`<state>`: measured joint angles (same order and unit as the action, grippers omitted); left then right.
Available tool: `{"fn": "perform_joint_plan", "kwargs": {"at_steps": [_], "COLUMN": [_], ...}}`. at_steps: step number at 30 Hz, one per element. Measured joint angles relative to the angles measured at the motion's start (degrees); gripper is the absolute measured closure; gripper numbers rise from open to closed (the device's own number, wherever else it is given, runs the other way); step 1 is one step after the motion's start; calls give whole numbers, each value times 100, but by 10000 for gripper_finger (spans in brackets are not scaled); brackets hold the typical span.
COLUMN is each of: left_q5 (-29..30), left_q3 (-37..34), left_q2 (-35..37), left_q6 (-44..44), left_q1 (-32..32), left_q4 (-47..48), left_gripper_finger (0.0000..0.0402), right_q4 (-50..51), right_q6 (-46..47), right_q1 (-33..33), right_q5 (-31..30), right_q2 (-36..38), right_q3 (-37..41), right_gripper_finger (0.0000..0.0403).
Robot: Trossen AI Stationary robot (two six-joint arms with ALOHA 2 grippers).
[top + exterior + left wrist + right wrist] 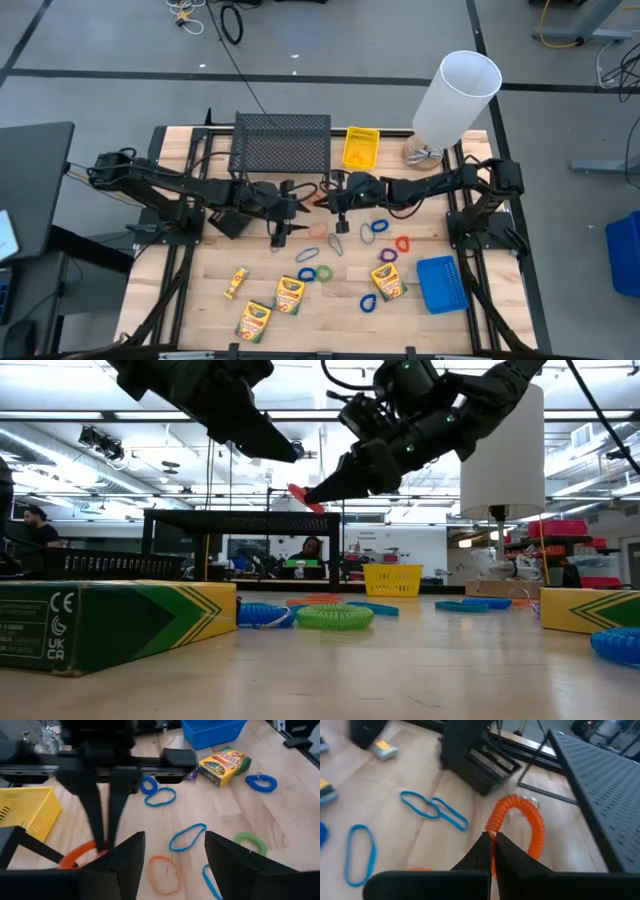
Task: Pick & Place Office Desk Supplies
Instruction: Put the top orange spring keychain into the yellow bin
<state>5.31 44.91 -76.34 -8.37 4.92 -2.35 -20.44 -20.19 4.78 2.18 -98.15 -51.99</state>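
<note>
At the front of the table: crayon boxes, light card, stiff enough to pinch across the narrow faces. Just behind, scattered loops in blue, green and orange, lying flat on the wood, with a blue bin off to the right. Probably near weightless, springy and coiled, prone to flop and twist. Best taken by pinching one strand of the coil, not by spanning the whole ring.

Farther back, raised above mid-table: right gripper, fully closed, pinching one orange loop at a single spot on its coil. Held clear of the wood, the rest of the ring dangling free and unsupported. Judged a thin hold, apt to slip or swing with any jerk.

Just opposite, tips facing: left gripper, parted about halfway, empty, touching nothing. Close beside the hanging loop, not around it. Seemingly placed either to receive it or to wait.

Beyond both: black rack, yellow bin just beside it, white cylinder towards the far right corner.
</note>
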Motion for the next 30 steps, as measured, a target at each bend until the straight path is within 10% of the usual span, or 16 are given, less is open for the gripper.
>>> {"fn": "perform_joint_plan", "kwargs": {"at_steps": [8, 20, 30], "left_q5": [-349, -883, -677], "left_q3": [-4, -2, -2], "left_q2": [210, 601, 1549], "left_q6": [-68, -292, -762], "left_q1": [1, -48, -511], "left_q4": [69, -295, -123], "left_gripper_finger": [210, 220, 221], "right_q4": [-177, -3759, -3882], "right_q6": [-26, 579, 841], "right_q1": [94, 652, 833], "right_q5": [0, 80, 131], "right_q2": [0, 27, 571], "right_q3": [67, 1679, 2212], "right_gripper_finger": [399, 399, 399]}}
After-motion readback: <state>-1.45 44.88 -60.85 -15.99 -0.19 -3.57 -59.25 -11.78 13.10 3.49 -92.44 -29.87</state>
